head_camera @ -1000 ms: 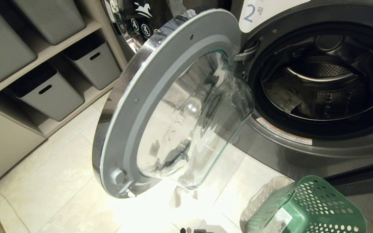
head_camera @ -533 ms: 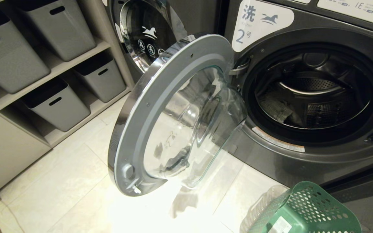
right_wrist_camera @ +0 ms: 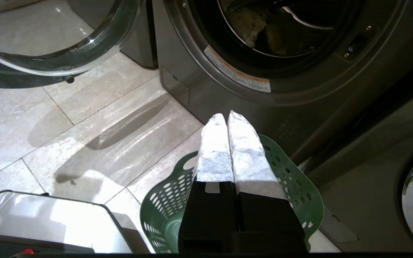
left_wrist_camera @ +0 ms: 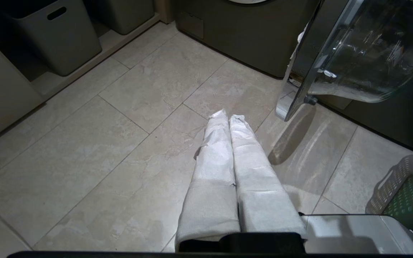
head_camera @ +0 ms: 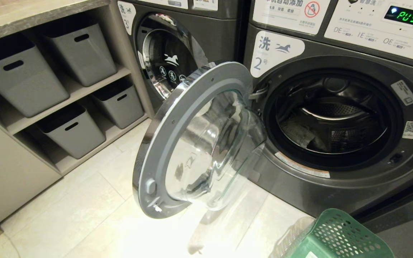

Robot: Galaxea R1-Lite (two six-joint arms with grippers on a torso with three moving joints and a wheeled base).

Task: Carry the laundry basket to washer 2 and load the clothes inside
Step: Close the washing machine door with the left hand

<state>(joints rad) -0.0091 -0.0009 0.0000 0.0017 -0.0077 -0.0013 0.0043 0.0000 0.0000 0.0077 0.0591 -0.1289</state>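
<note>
**Clothes in the drum, basket empty: finish by closing up cleanly**

Washer 2 (head_camera: pixel 335 143), the dark grey front-load washing machine with the white horse-logo label reading 2, fills the right half of the head view. Its chrome-rimmed round glass door (head_camera: pixel 199 143) stands swung wide to the robot's left, hanging out over the pale tiled floor (head_camera: pixel 84 215). To the left stands a matching grey machine (head_camera: pixel 177 53) with its door closed, and beyond that grey storage bins (head_camera: pixel 20 82) on open shelves.

The dark green perforated plastic laundry basket (right_wrist_camera: pixel 292 186) sits on the floor in front of washer 2, near its lower front panel; the right wrist view looks into it and shows no fabric. The clothes (head_camera: pixel 301 130), a small grey-green bundle with pale printed bands, lie low in the steel drum, left of centre and behind the door seal.

Judging by this, loading looks done. If the door is to be shut, push on its outer rim, far from the hinge, and make sure no fabric trails over the seal; the bundle appears clear of it.

The left gripper (left_wrist_camera: pixel 229 116) hangs over bare tile beside the door's lower edge, its cloth-wrapped fingers pressed together and empty. The right gripper (right_wrist_camera: pixel 228 116) hovers above the basket, jaws likewise pressed together, holding nothing
</note>
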